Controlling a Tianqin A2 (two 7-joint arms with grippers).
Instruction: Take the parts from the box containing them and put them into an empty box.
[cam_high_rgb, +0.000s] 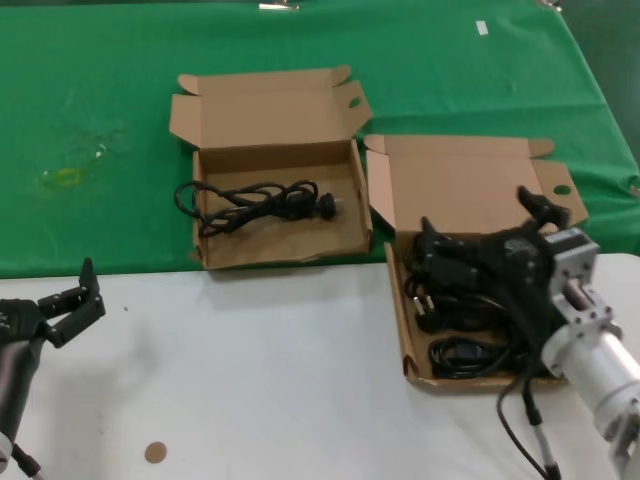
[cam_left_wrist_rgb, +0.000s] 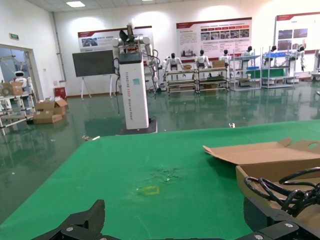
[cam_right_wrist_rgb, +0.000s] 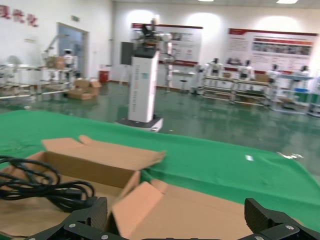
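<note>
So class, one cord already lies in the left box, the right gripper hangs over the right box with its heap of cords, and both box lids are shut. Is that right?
Not quite: both lids stand open, as the head view shows. The rest holds: one cord lies in the left box, and the right gripper hangs over the right box and its heap of cords.

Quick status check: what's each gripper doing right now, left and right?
Left gripper: open, empty, parked at the table's near left.
Right gripper: open, empty, above the cords in the right box.
</note>
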